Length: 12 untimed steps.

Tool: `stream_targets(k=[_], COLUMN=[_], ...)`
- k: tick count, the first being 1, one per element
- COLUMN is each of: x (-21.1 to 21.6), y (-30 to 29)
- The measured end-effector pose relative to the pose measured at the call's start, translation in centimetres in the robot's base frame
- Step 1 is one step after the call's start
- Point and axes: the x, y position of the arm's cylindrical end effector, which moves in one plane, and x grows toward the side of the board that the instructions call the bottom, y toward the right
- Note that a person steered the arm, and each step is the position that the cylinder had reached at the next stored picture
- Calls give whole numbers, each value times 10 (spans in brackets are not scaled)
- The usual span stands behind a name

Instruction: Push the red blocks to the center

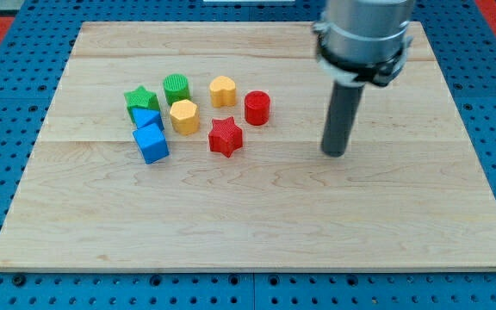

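Tip planted on bare board, touching nothing; no fingers or jaws to spread or pinch, just a plain dark rod held upright.

Left of tip and slightly toward the view's top: red cylinder. Left again and a shade lower: red star. Both apart from tip, with clear wood between. Both already close to the board's middle, just on its left side, so probably only short nudges toward the tip's side remain.

Standing off on the right probably because a push from here would drive reds leftward, away from centre; likely needs to circle behind them first, into the gap beside the yellow blocks.

Red cylinder: short, upright, flat round top, glossy. Red star: lying flat, five blunt points, same bright red.

Farther left of tip, beyond the reds: yellow hexagon and yellow heart, green cylinder, green star, blue cube touching a blue triangle. Tightly bunched there, so risk of dragging a yellow block along when reaching behind the reds.
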Motion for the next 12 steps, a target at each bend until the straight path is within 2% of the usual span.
stream_targets(k=[1, 2, 4, 5, 6, 7, 8, 10, 11, 12], x=[-19, -62, -70, -57, -36, 10, 45, 45, 29, 13], y=[-7, -14, -105, -136, -95, -50, -99, -163, -200, -194])
